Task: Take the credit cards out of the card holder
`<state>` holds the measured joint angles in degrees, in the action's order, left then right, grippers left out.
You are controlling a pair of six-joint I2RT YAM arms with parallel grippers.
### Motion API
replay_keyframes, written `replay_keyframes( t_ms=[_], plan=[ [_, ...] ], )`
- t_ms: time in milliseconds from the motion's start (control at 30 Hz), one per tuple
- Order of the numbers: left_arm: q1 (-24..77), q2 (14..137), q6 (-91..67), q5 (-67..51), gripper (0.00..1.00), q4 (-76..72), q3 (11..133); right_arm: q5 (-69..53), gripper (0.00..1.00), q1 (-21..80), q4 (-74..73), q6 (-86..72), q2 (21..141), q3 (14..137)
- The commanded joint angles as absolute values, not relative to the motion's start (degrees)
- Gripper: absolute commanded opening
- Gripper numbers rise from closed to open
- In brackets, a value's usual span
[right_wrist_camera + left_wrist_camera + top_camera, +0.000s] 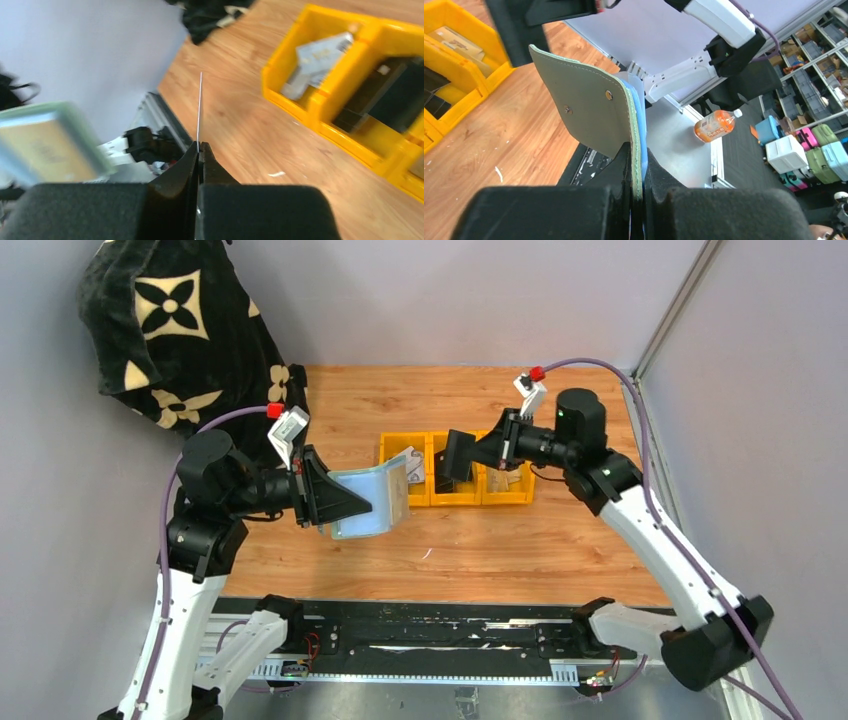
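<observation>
The card holder (589, 107) sits clamped in the left gripper (636, 160). The right gripper (199, 150) pinches a credit card (200, 107) shallowly; it could slip.

Left tool (638, 150) and right tool (199, 146) clamped tight, arms raised.

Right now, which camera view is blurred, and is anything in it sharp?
Right wrist view: card holder and yellow bins smeared, only the edge-on credit card in the right gripper crisp; left wrist view: card holder sharp; top external view: evenly lit, clear.
</observation>
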<state>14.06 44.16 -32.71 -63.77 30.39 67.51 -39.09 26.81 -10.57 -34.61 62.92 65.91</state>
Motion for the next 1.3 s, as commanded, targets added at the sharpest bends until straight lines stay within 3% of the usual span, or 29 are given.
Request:
replay_keyframes(
  t_ms=[0, 333, 567, 700, 767, 967, 1067, 1133, 1200, 1267],
  plan=[
    [14.04, 43.84, -30.22, -63.78, 0.0, 32.35, 69.18, -28.61, 0.0, 25.53, -23.1, -25.71, 70.24, 69.34],
    [14.06, 42.76, -32.78, -64.99, 0.0, 30.0, 68.51, -21.6, 0.0, 25.62, -24.24, -20.58, 94.0, 79.43],
    [14.06, 42.05, -34.67, -65.91, 0.0, 28.61, 68.72, -17.29, 0.01, 25.9, -25.56, -20.2, 103.96, 86.69],
    [14.04, 41.88, -35.28, -66.07, 0.0, 27.95, 68.7, -12.55, 0.29, 26.58, -26.87, -19.54, 105.02, 88.73],
    [14.06, 41.95, -35.42, -66.33, 0.0, 27.86, 68.8, -9.09, 0.37, 27.02, -28.7, -19.1, 104.72, 90.5],
    [14.05, 41.96, -35.92, -66.53, 0.0, 27.07, 69.16, -5.79, 0.48, 28.72, -29.53, -18.9, 97.12, 92.23],
    [14.06, 42.01, -36.86, -66.77, 0.0, 25.59, 68.87, -10.87, 0.55, 29.84, -26.56, -20.15, 90.45, 90.2],
    [14.06, 41.96, -37.52, -67.02, 0.0, 24.49, 68.83, -17.77, 0.65, 30.16, -22.37, -22.33, 84.96, 86.77],
    [14.05, 41.89, -38.44, -67.15, 0.0, 22.95, 68.92, -27.48, 0.75, 30.32, -13.62, -26.47, 79.21, 81.04],
    [14.06, 41.84, -39.82, -67.3, 0.0, 21.11, 68.7, -34.5, 0.77, 30.59, -3.23, -32.79, 73.64, 73.76]
  ],
)
